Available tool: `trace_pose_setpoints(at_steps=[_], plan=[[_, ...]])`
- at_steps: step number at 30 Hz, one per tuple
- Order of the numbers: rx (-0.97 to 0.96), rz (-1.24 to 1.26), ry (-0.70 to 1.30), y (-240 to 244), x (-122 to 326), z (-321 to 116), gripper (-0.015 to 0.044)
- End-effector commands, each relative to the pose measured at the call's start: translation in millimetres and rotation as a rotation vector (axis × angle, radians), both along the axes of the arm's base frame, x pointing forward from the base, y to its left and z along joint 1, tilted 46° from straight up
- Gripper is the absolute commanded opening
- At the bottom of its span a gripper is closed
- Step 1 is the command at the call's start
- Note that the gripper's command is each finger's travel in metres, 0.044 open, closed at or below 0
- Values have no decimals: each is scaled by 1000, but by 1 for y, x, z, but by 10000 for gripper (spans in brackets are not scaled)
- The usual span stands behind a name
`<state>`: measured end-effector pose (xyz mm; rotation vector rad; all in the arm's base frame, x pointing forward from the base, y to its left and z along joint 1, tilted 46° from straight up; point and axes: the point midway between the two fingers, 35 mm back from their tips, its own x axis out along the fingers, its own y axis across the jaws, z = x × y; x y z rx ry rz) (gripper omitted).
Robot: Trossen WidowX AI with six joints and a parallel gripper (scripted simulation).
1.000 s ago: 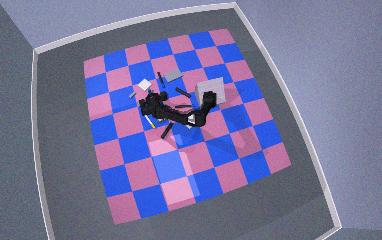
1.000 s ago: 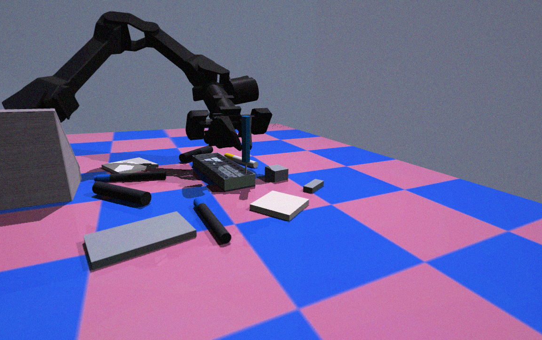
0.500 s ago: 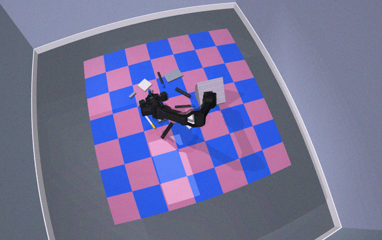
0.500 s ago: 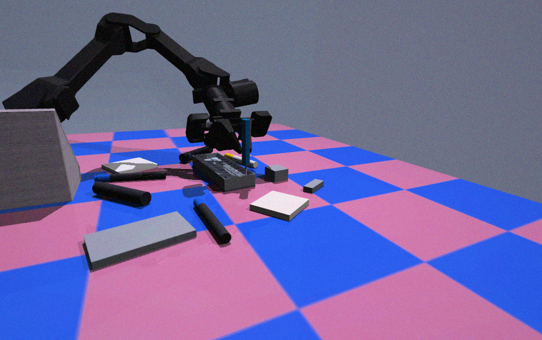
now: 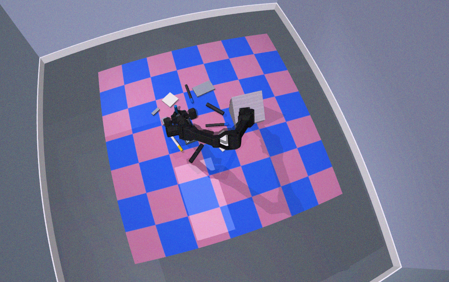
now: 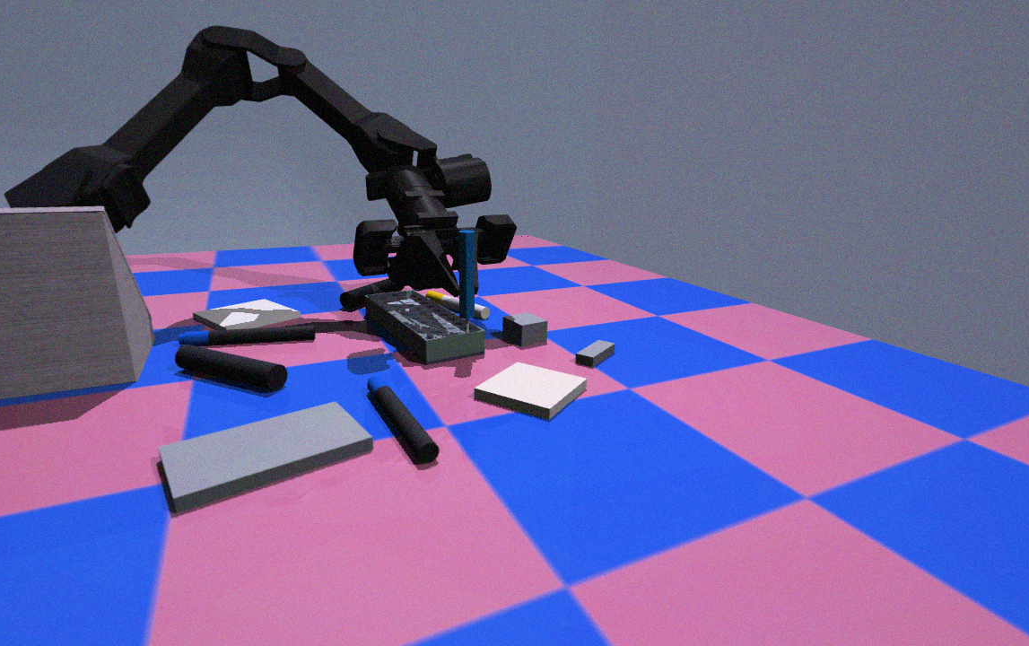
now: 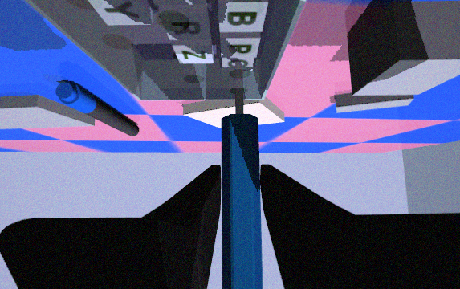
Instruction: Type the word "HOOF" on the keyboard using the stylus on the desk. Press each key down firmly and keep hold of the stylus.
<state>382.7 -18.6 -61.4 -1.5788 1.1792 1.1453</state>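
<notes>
My gripper (image 5: 178,114) (image 6: 461,284) (image 7: 240,173) is shut on the blue stylus (image 5: 175,109) (image 6: 466,273) (image 7: 241,201), which stands about upright, thin tip down. The dark keyboard (image 6: 453,346) (image 7: 153,88) lies under it, mostly hidden by the arm in the top view. In the wrist view the tip overlaps the keyboard's end near the letter P; a partly hidden round letter shows just beyond it. B, R, Y and Z also show; shadows make other letters unreadable. Whether the tip touches or presses a key cannot be told.
A grey cube (image 6: 524,330) (image 7: 390,52), a small bar (image 5: 155,111) (image 6: 595,353) and a white tile (image 5: 170,99) (image 6: 530,388) lie near the keyboard. A yellow-ended marker (image 5: 176,143) (image 6: 457,304), several black rods and a grey slab (image 5: 203,88) (image 6: 265,458) lie around. A large block (image 5: 254,100) (image 6: 20,305) stands near the arm's base.
</notes>
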Motion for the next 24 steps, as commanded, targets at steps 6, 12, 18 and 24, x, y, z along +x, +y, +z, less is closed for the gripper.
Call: trace_pose_setpoints(at_steps=[6,12,18,24], plan=[[-3,-5,3,-2,-1,0,81],[-4,-5,3,-21,1,19,81],[-5,-5,2,-28,2,26,81],[-3,-15,5,-28,0,23,71]])
